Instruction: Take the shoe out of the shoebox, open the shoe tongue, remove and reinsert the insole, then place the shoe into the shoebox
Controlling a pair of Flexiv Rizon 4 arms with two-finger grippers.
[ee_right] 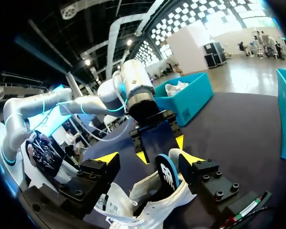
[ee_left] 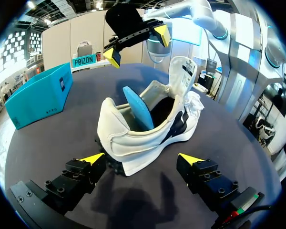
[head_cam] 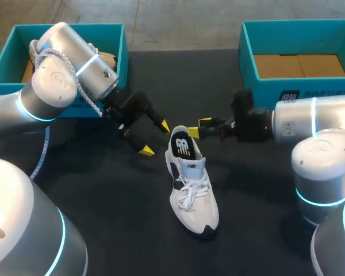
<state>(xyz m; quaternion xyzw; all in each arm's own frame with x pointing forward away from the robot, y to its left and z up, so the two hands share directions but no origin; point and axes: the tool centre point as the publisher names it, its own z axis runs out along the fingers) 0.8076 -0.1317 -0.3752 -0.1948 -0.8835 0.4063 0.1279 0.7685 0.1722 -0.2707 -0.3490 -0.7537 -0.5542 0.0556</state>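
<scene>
The shoe (head_cam: 191, 184) stood on the desk (head_cam: 103, 190) with the left gripper (head_cam: 155, 138) open behind its heel and the right gripper (head_cam: 200, 127) open at the insole's top edge, so the half-lifted insole (ee_left: 138, 107) probably needed a firm edge pinch and a straight pull.

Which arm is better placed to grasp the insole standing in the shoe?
Probably right: the right claw, open, has the insole just ahead; the left claw is by the heel.

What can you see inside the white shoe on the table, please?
A blue insole sticks up, tilted, in the heel opening of the shoe. The toe end is hidden under the tongue and laces.
</scene>
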